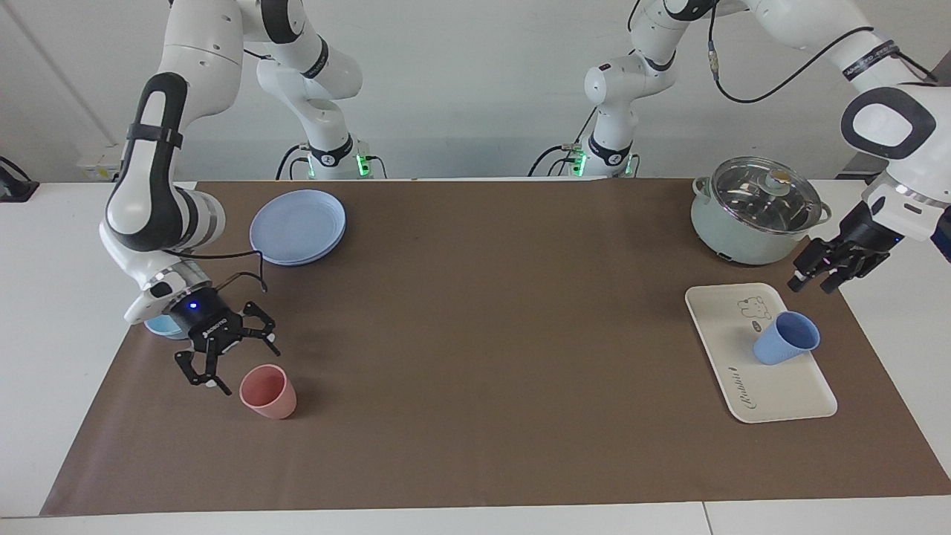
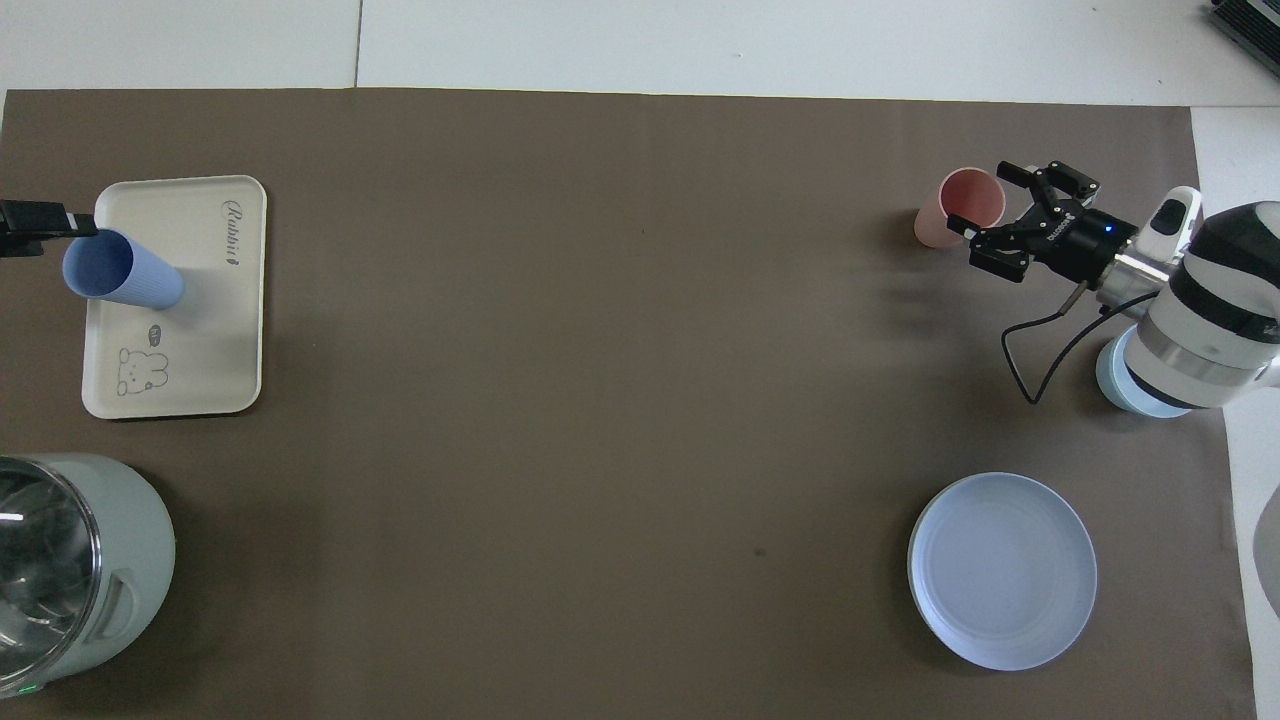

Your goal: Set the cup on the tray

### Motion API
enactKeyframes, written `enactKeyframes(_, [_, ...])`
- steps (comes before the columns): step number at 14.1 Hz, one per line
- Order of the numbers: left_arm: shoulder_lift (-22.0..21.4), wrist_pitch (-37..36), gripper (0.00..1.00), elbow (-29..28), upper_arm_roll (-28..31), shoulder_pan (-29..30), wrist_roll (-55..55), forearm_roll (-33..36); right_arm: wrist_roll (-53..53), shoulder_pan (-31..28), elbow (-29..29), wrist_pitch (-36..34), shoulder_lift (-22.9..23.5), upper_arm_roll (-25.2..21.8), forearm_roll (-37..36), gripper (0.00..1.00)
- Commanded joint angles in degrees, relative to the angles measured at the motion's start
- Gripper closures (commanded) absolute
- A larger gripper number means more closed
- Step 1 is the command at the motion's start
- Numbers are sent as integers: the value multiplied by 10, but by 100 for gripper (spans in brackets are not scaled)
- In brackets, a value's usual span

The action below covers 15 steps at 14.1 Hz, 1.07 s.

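Note:
The periwinkle-blue cup [image 1: 786,339] stands upright on the cream tray [image 1: 780,394], at the tray's edge toward the left arm's end of the table. In the overhead view the cup [image 2: 120,272] rests on the tray [image 2: 215,330] between the bear drawing and the lettering. My left gripper [image 1: 811,286] is open and empty, raised near the tray, clear of the cup. Only its tip [image 2: 50,222] shows in the overhead view. My right gripper [image 1: 250,369] is open beside the pink cup [image 1: 269,391], not holding it.
A round blue plate [image 1: 297,227] lies near the right arm's base. A light-blue bowl [image 1: 160,325] sits partly hidden under the right arm. A pale green pot with a glass lid [image 1: 758,212] stands beside the tray, nearer the robots.

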Motion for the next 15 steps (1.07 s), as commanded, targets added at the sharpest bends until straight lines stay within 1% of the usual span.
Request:
enactKeyframes(1, [-16,-64,20,41,7,-60,-2,56,104,-3,-20,0,-72,0,-145,0])
enactKeyframes(2, [-34,-77,20,41,3,-75,-2,89,158,-4,-14,-6,-91,0,-225,0])
enactKeyframes(4, [-61,-126,20,38,3,-121,-2,147,247,0,-10,-20,-134,0,-372,0])
enactKeyframes(7, [-101,-171,21,7,2,-137,0,154,388,3,-9,-53,-184,9,-571,0])
enactKeyframes(9, [-133,-173,22,-37,2,-139,-6,171,492,42,-10,-71,-209,9,-695,0])
enactKeyframes(10, [-141,-171,23,-48,2,-139,-23,171,561,55,-11,-81,-219,9,-756,0])
enactKeyframes(12, [-142,-151,22,-53,-2,-141,-89,170,726,86,-10,-122,-235,9,-835,0])
enactKeyframes(13, [-142,-143,21,-56,-3,-146,-118,169,820,92,-7,-147,-241,9,-860,0])
enactKeyframes(15, [-142,-130,21,-59,-3,-146,-146,158,974,92,44,-241,-237,9,-884,0])
